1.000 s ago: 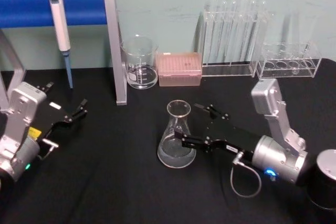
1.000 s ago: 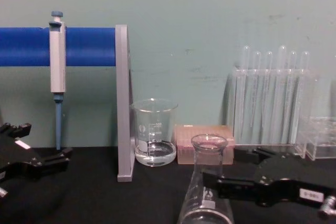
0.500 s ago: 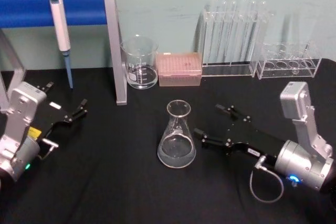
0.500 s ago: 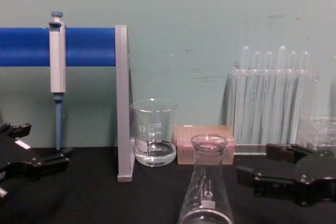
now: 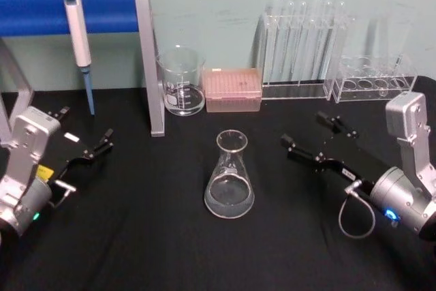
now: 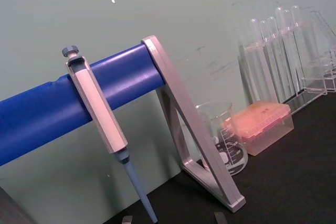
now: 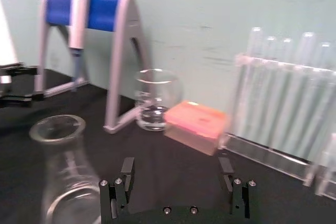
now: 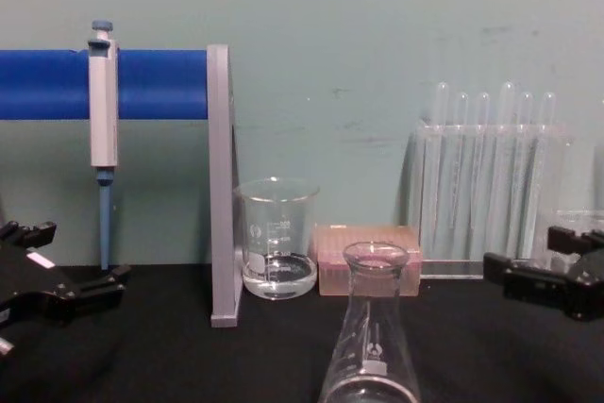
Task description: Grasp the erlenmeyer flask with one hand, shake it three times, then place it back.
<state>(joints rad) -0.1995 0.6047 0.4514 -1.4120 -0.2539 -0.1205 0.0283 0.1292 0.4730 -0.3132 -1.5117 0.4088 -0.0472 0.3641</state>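
- Standing upright on the black desk [image 5: 150,236] in the head view, the erlenmeyer flask [image 5: 229,175] sits near the middle, in front of the glass beaker [image 5: 181,80] and the pink tip box [image 5: 233,89]. The right end effector [image 5: 317,131] is well apart from the flask on its right, fingers spread and released, holding nothing. The left end effector [image 5: 103,142] rests at the desk's left side, its fingers apart and empty, near the pipette [image 5: 78,32] hanging on the blue stand [image 5: 102,10]. A test tube rack [image 5: 303,46] stands at the back right.
- In the left wrist view, the pipette [image 6: 102,129] hangs on the blue stand [image 6: 42,114], with the beaker [image 6: 223,140] and pink tip box [image 6: 262,127] beyond.
- In the right wrist view, the right end effector [image 7: 177,192] shows its two fingers wide apart; the flask [image 7: 65,171] stands off to one side, outside the fingers.
- In the chest view, the flask [image 8: 373,327] stands low at centre, free of both end effectors. The right end effector [image 8: 552,276] is at the right edge, the left end effector [image 8: 57,285] at the left edge.
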